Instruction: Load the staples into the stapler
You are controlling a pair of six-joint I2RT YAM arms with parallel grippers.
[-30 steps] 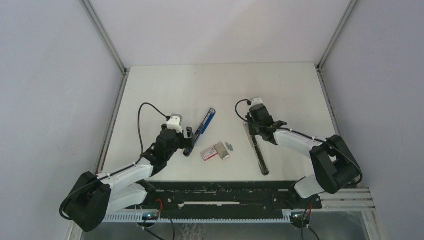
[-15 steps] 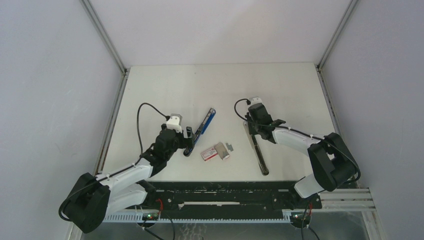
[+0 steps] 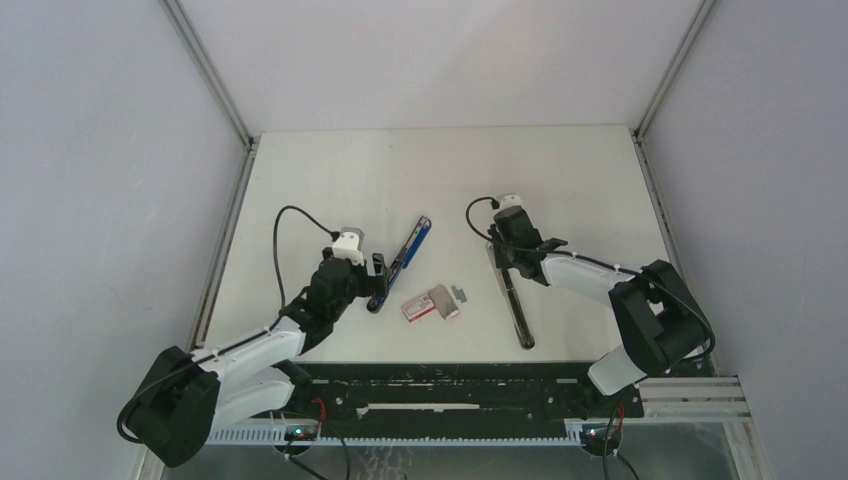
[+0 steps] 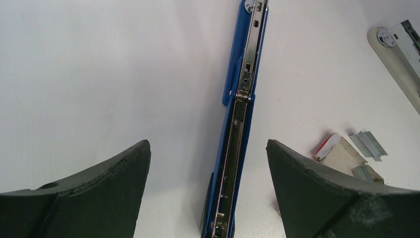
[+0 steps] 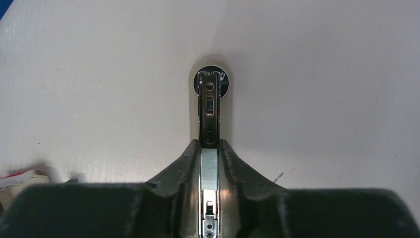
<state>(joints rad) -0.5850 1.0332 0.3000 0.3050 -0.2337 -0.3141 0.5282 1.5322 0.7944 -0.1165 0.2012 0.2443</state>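
A blue stapler (image 3: 405, 258) lies opened flat left of centre; its metal channel shows in the left wrist view (image 4: 241, 119). My left gripper (image 3: 378, 278) is open, its fingertips either side of the stapler's near end (image 4: 207, 148), not touching it. The red-and-white staple box (image 3: 419, 306) with its grey tray (image 3: 444, 301) and loose staple strips (image 3: 459, 293) lie in the middle. A second, white stapler (image 3: 517, 315) lies opened flat on the right. My right gripper (image 3: 503, 268) is shut on its metal magazine (image 5: 209, 145); a silver staple strip (image 5: 209, 162) sits in the channel between the fingers.
The table's side rails run along the left (image 3: 222, 250) and right (image 3: 655, 210) edges. The black front rail (image 3: 440, 385) lies between the arm bases. In the left wrist view the box (image 4: 328, 145) and strips (image 4: 369, 144) lie right of the blue stapler.
My right gripper and the white stapler have shifted slightly to the left. The left arm and the blue stapler have not moved.
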